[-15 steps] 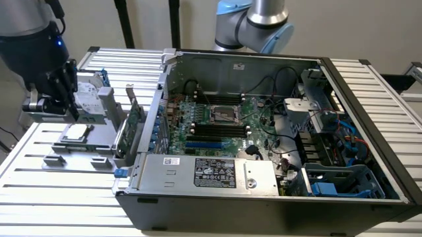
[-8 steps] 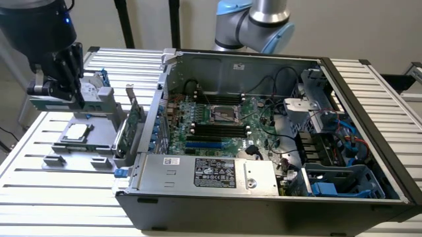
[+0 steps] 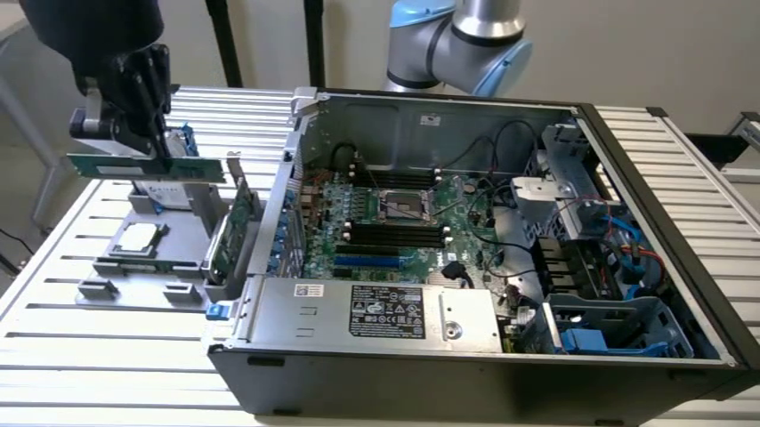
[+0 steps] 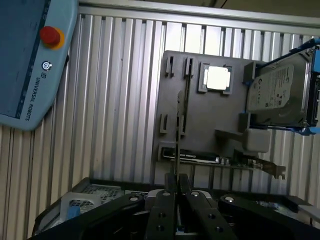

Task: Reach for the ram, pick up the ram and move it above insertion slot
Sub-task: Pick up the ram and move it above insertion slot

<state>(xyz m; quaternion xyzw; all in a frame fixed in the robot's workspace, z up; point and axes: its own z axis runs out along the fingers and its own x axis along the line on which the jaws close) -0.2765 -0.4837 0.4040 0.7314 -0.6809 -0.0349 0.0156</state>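
- Jaws clamped on the ram, gripper raised above the grey parts tray at the exterior view's left.
- Ram seen edge-on in the wrist view, a thin strip pinched between the closed fingers.
- Below on the tray: a silver CPU, a hard drive in a blue-edged bracket, an upright green expansion card.
- Well apart from the open computer case and its motherboard with dark memory slots.
- Desk of ribbed aluminium slats, pale and matte.
- Blue-grey teach pendant with red stop button lying on the slats.
- Plain light wall behind.
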